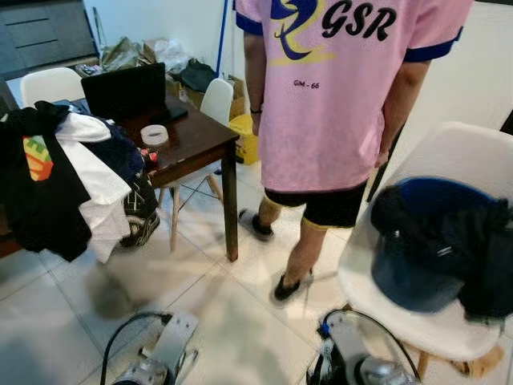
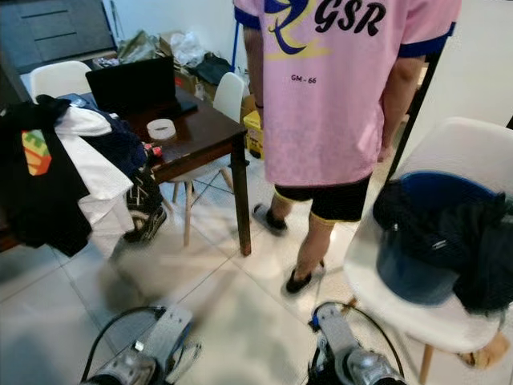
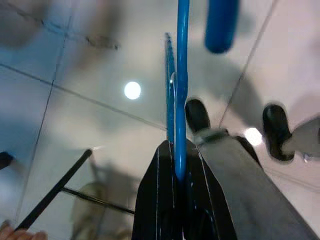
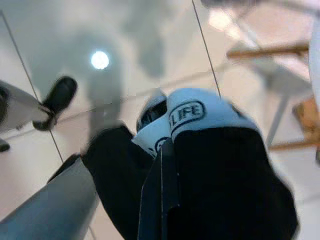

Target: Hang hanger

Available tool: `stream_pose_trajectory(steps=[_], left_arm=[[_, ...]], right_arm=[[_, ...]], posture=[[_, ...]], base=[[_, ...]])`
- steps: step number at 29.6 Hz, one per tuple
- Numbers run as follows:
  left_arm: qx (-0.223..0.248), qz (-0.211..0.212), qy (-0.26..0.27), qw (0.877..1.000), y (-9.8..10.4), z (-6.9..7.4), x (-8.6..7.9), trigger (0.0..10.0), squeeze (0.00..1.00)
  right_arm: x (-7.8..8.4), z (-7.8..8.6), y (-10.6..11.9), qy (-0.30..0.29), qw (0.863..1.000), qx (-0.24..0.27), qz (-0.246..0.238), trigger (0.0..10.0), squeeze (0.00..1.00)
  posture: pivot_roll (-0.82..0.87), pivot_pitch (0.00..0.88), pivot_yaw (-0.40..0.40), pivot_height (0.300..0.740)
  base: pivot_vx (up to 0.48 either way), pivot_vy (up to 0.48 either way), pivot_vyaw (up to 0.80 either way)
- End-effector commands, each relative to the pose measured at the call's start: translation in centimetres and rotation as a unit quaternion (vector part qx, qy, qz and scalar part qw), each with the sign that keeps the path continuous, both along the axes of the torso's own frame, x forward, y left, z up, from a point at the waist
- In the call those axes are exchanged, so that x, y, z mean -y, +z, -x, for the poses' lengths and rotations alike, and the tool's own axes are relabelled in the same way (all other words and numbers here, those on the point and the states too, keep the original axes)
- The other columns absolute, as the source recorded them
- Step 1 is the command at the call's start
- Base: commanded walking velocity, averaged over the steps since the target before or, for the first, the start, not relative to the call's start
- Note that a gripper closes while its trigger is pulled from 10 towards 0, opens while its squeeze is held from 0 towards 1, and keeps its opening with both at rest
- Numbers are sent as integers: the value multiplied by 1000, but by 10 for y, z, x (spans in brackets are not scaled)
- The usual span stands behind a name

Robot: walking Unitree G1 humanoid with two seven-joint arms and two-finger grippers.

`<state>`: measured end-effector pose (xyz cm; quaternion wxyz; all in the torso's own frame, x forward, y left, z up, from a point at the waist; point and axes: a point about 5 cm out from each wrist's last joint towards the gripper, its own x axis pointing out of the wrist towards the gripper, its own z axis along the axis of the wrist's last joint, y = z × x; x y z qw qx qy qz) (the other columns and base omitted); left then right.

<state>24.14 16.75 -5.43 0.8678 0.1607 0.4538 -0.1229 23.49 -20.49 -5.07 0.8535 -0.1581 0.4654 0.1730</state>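
**Q:** State the condition of each tool and the location of the hanger.

**A:** The left tool (image 3: 175, 200) is closed on the blue hanger (image 3: 181, 90), which runs out from between its black fingers above the tiled floor (image 3: 90, 130). The right tool (image 4: 162, 200) is closed on a black garment (image 4: 225, 185) with a white printed label. Both arms are carried low, at the near side of the person (image 1: 337, 104) in pink.

**Q:** What could go wrong from here?

**A:** Three hazards, as judged.
1. The person in the pink shirt stands directly ahead, between the worktop (image 1: 196, 144) and the near white chair (image 1: 449, 241). Walking forward risks contact with their legs.
2. The hanger projects well beyond the left tool. It may catch on the worktop leg or on the person.
3. The garment hangs loose from the right tool and may drag or slip. No rail for hanging can be identified, so the destination is uncertain.

**Q:** Give the counts.

**A:** One hanger. One held garment. Two people. Three white chairs: one beside the person in pink, two at the worktop. One worktop, carrying one laptop (image 1: 128, 90), one roll of tape (image 1: 154, 135) and one heap of clothes (image 1: 64, 168).
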Motion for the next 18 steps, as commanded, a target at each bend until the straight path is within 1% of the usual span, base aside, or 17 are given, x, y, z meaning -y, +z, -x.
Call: stream_pose_trajectory(steps=[1, 5, 10, 18], left_arm=[[-10, -6, -2, 1000, -3, 5, -2, 10000, 0], [-10, -5, 5, 1000, -4, 6, -3, 10000, 0], [-12, 8, 17, 1000, -5, 7, -2, 10000, 0], [-11, 9, 19, 1000, -4, 7, -3, 10000, 0]], right_arm=[[-3, 3, -2, 3, 1000, -3, -4, 10000, 0], [-2, 3, -2, -9, 1000, 3, -5, 10000, 0], [-2, 3, -3, -16, 1000, 8, -4, 10000, 0], [-3, 3, -2, -14, 1000, 9, -7, 10000, 0]], posture=[[47, 0, -39, 740], [48, 0, -39, 740], [49, 0, -38, 740], [50, 0, -36, 740]], base=[[0, 0, 794], [0, 0, 723], [0, 0, 0], [340, 0, 0]])
